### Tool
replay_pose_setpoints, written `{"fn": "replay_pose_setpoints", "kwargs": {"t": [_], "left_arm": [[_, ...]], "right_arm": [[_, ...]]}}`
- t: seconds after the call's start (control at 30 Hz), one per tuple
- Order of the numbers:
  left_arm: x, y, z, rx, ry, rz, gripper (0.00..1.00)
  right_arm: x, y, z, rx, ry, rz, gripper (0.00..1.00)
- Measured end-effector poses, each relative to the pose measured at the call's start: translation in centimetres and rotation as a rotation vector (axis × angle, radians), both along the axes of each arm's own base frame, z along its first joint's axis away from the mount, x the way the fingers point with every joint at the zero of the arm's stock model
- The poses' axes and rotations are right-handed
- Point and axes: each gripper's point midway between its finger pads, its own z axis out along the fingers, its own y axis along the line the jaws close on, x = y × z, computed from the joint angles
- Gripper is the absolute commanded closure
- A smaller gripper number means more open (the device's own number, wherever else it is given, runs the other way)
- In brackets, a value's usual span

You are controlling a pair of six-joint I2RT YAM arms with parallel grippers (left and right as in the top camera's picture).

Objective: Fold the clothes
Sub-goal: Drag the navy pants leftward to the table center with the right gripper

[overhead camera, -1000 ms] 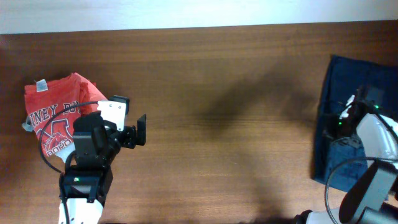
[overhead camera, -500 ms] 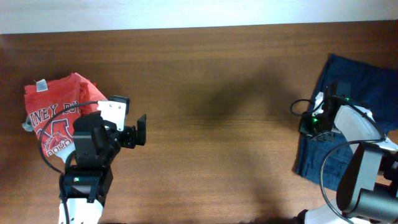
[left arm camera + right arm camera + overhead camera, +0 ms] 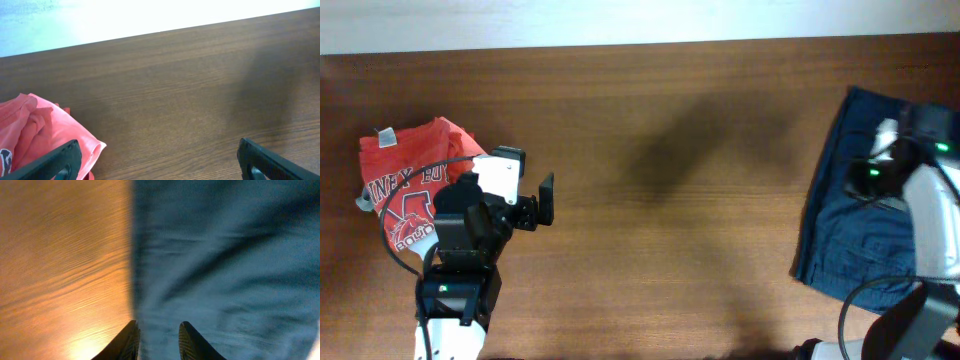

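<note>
The clothes (image 3: 845, 235), dark navy shorts, lie spread at the table's right edge, their lower part reaching further left than the top. My right gripper (image 3: 866, 182) hovers over their upper part. In the right wrist view its fingers (image 3: 159, 341) stand a little apart above the blue fabric (image 3: 225, 255), close to its left edge, with nothing pinched between them. My left gripper (image 3: 528, 180) is wide open over bare wood at the left. In the left wrist view its fingers (image 3: 160, 160) frame empty table, with the red T-shirt (image 3: 40, 130) by the left finger.
A red printed T-shirt (image 3: 405, 180) lies crumpled at the far left, just behind my left arm. The brown wooden table (image 3: 670, 200) stretches between the two garments. Its back edge meets a white wall (image 3: 150, 15).
My right gripper dragged the shorts' edge leftward, then opened and drew back to the right. The shorts now lie wider to the left. My left arm barely shifted.
</note>
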Motion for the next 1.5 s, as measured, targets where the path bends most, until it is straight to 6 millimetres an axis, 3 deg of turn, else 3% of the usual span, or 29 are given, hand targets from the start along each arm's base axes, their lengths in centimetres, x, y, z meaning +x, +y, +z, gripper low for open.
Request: {"fn": "replay_pose_setpoints", "kwargs": {"t": [0.17, 0.3, 0.53, 0.67, 0.87, 1.0, 1.13, 1.33, 1.5], "left_arm": [[-0.1, -0.5, 0.0, -0.014, 0.001, -0.028, 0.01], [-0.2, -1.2, 0.1, -0.034, 0.002, -0.065, 0.01], [-0.3, -1.7, 0.1, -0.046, 0.002, -0.089, 0.01], [-0.4, -1.8, 0.1, -0.048, 0.003, -0.093, 0.01], [-0.4, -1.8, 0.1, -0.048, 0.003, -0.093, 0.01], [-0.4, -1.8, 0.1, -0.048, 0.003, -0.093, 0.01], [-0.4, -1.8, 0.1, -0.048, 0.004, -0.093, 0.01], [-0.4, -1.8, 0.1, -0.049, 0.005, -0.094, 0.01], [-0.4, -1.8, 0.1, -0.049, 0.006, -0.095, 0.01]], "right_arm": [[-3.5, -5.1, -1.6, -0.008, 0.065, -0.224, 0.7], [-6.3, -7.9, -3.6, -0.009, 0.13, -0.36, 0.7], [-9.7, -10.2, -6.7, 0.005, 0.195, -0.498, 0.7], [-10.8, -10.0, -8.8, 0.02, 0.23, -0.523, 0.69], [-11.8, -8.1, -12.1, 0.056, 0.285, -0.504, 0.69], [-11.3, -7.2, -12.6, 0.049, 0.277, -0.474, 0.69], [-9.5, -5.3, -12.6, 0.038, 0.241, -0.411, 0.69], [-4.5, 0.9, -12.6, 0.045, 0.176, -0.196, 0.69], [-0.1, 9.4, -12.4, 0.091, 0.097, 0.074, 0.69]]}}
